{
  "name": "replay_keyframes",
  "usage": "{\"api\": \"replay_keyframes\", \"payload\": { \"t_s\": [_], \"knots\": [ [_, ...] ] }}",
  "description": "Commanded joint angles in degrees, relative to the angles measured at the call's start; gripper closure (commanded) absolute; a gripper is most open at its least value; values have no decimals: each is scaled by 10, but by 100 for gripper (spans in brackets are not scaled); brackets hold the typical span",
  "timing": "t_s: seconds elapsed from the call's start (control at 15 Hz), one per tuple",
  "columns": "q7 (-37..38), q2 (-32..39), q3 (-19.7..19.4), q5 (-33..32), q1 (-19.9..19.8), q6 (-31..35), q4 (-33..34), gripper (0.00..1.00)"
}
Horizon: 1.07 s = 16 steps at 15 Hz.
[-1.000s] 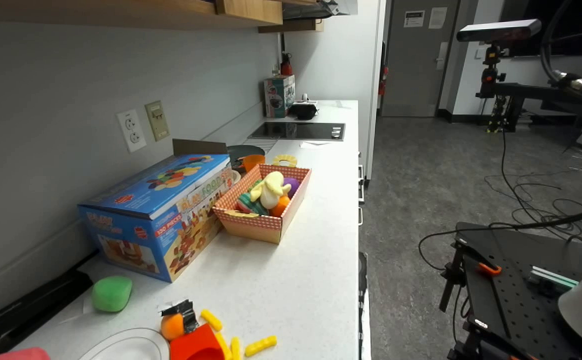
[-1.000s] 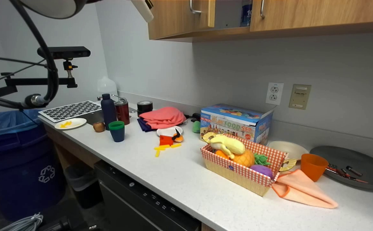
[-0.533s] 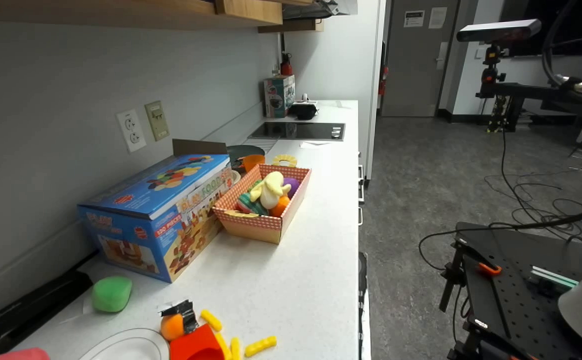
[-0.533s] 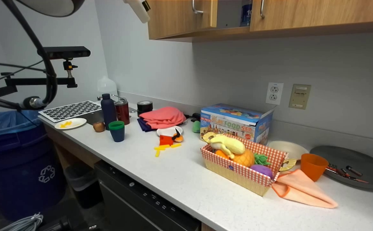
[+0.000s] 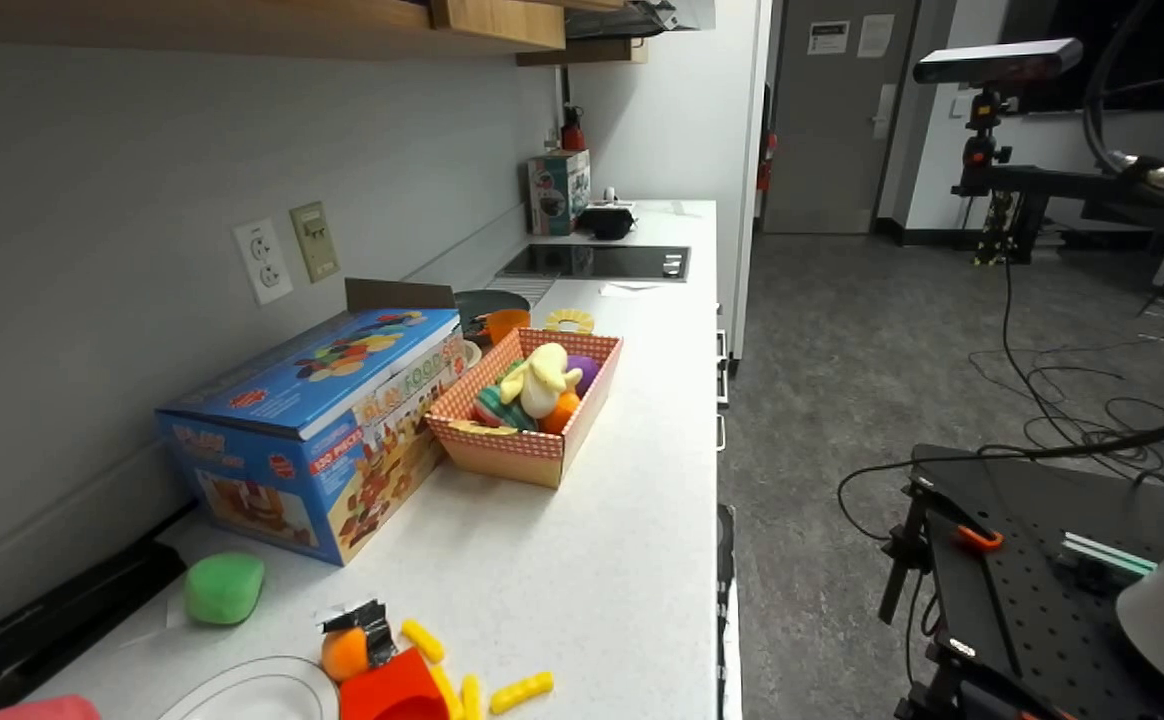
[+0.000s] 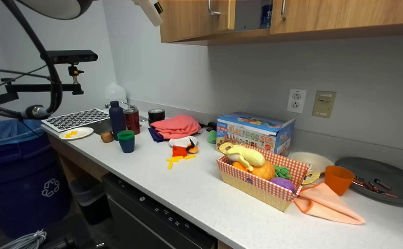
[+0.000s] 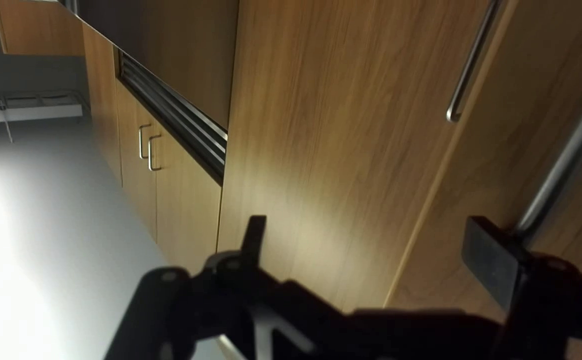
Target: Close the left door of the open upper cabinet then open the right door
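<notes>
Closing the left door (image 6: 193, 19): first step, not yet finished

The upper cabinet (image 6: 291, 24) is at upper right of an exterior view; its left door stands ajar, the right door (image 6: 350, 15) looks closed. In the wrist view, the gripper (image 7: 368, 240) holds nothing, fingers (image 7: 491, 265) spread; the one at lower right is near the left door's handle (image 7: 568, 155), if touching I cannot tell. Next, I judge, it should push this door flush, then pull the right door's handle (image 7: 471, 62).

By the back edge of the white speckled countertop (image 6: 194, 186) a blue cardboard box (image 6: 250, 133) and a round dark-grey plate (image 6: 395, 174) are resting, while between the box and the front edge a red-checked rectangular basket (image 6: 255, 191) is sitting.
</notes>
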Motion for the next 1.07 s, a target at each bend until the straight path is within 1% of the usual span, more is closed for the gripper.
{"api": "replay_keyframes", "payload": {
  "t_s": [0.0,0.2,0.27,0.4,0.53,0.8,0.93,1.0],
  "knots": [
    [51,60,-29,-22,-8,11,44,0],
    [108,133,-51,-57,-13,22,106,0],
    [124,160,-54,-68,-14,26,131,0],
    [149,209,-48,-75,-16,30,180,0],
    [162,248,-36,-66,-18,37,220,0],
    [178,301,-31,-41,-33,89,293,0],
    [177,314,-29,-6,-40,124,318,0],
    [168,287,-38,18,-51,164,303,0]
  ]
}}
